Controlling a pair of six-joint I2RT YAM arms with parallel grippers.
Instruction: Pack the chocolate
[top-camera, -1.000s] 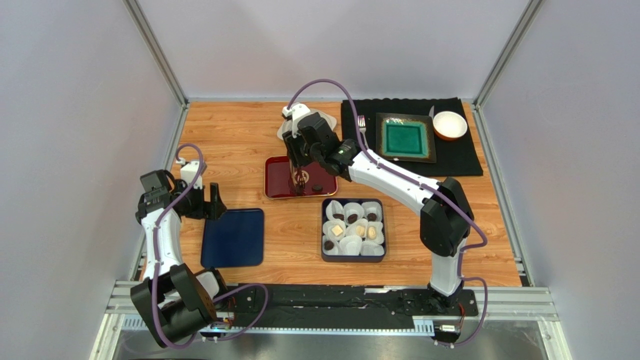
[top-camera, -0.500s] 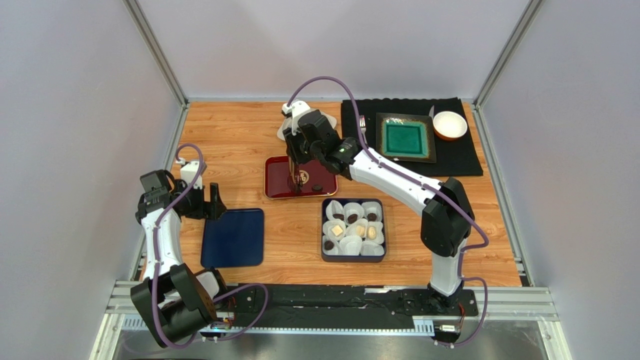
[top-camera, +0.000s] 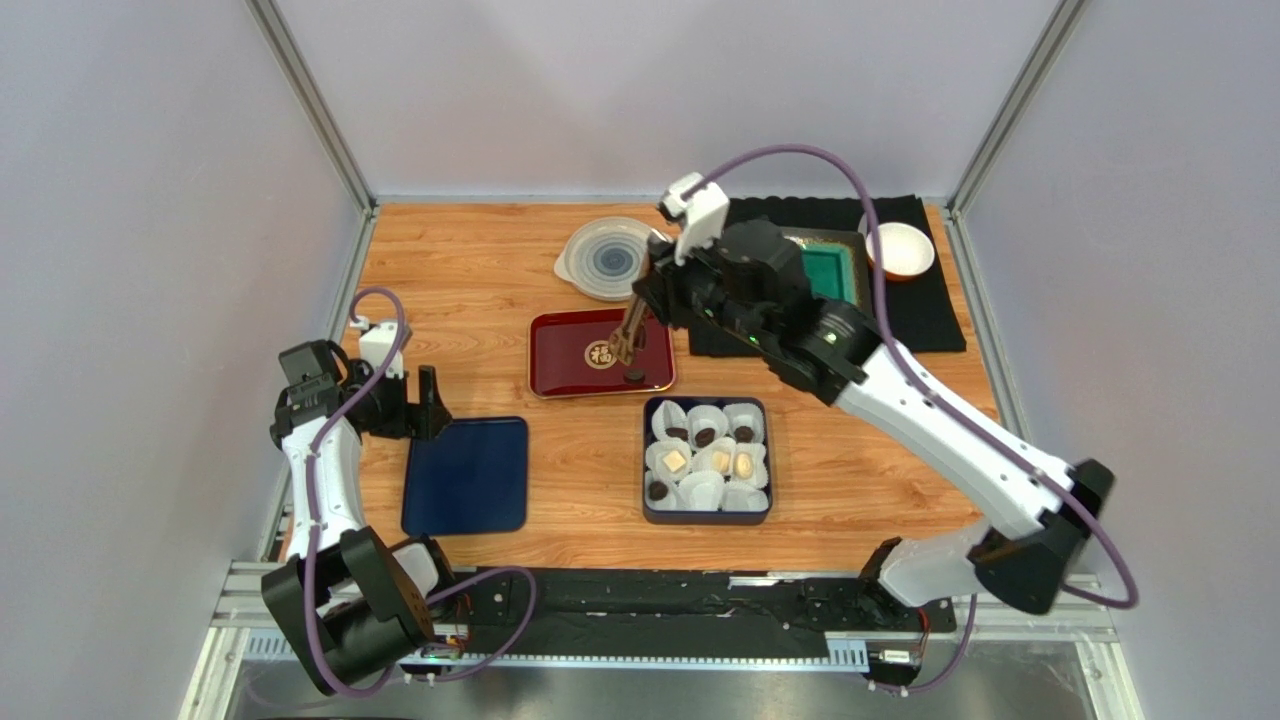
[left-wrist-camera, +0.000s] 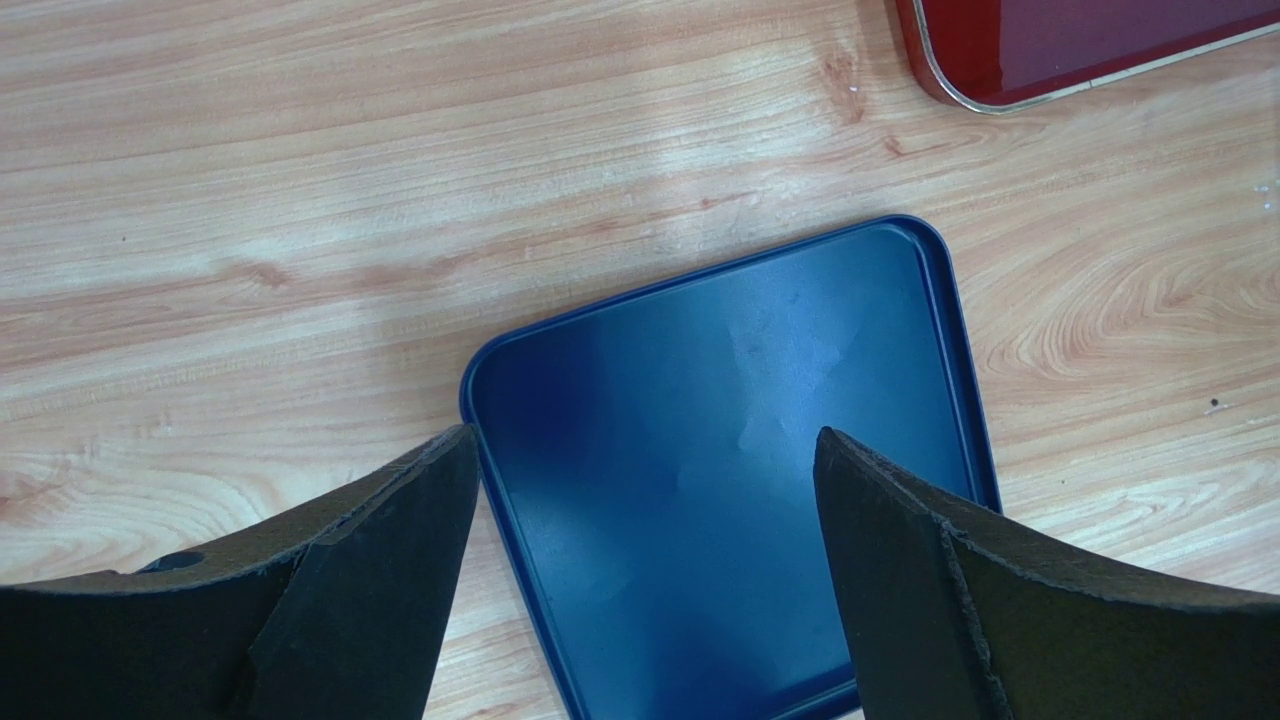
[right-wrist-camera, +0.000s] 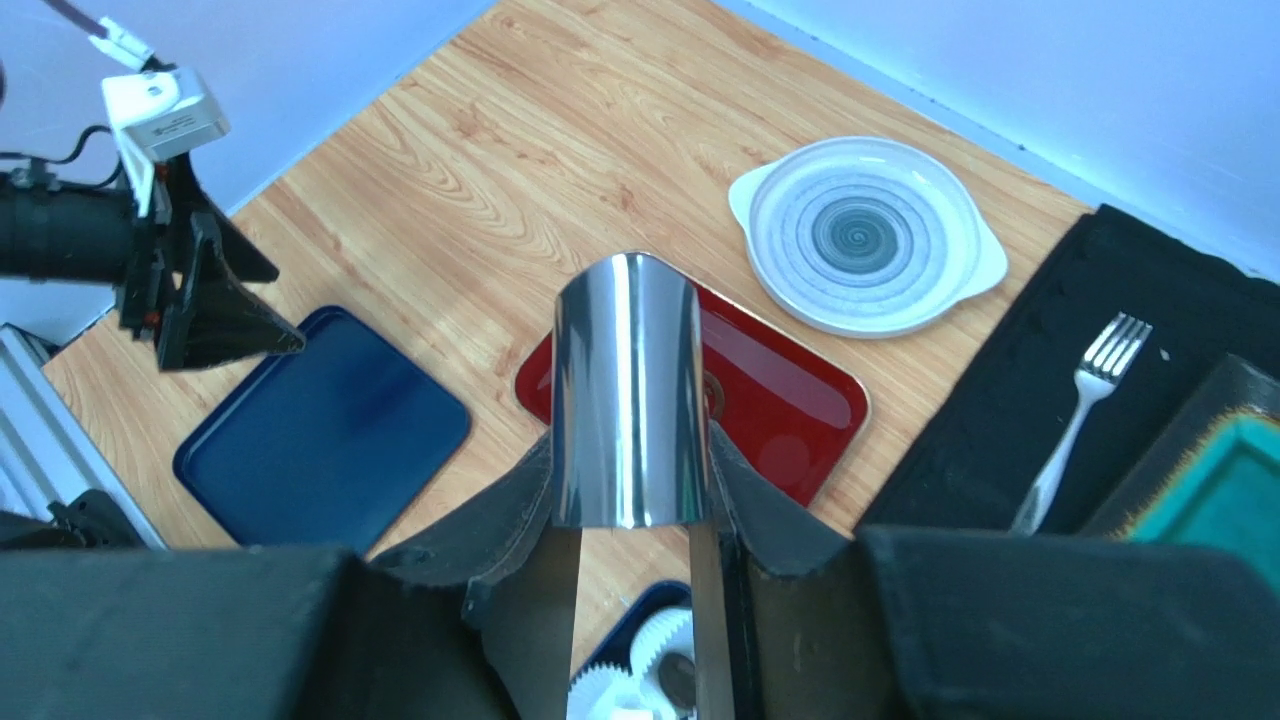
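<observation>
**A:** At the four o'clock corner of the red tray (top-camera: 564, 372), one dark chocolate (top-camera: 636, 375) lies where it lay a second ago. The others are in the box (top-camera: 706, 519), at five o'clock from that tray.

**B:** So what moved?

**A:** The right arm. Its elbow has swung out toward three o'clock, and the wrist has come off the plate (top-camera: 609, 255), which now shows whole. The right hand (right-wrist-camera: 631, 503) is clamped on the tongs (right-wrist-camera: 628, 375), squeezed tighter than before.

**B:** A pick, then?

**A:** Perhaps; the tongs have just lifted away. The tips hang high above the tray. I cannot tell whether they hold anything.

**B:** And the left?

**A:** Unmoved. The left hand (left-wrist-camera: 643, 450), fingers wide apart and holding nothing, hovers over the blue tray (left-wrist-camera: 751, 570) at the nine o'clock side of the counter (top-camera: 481, 285).
</observation>
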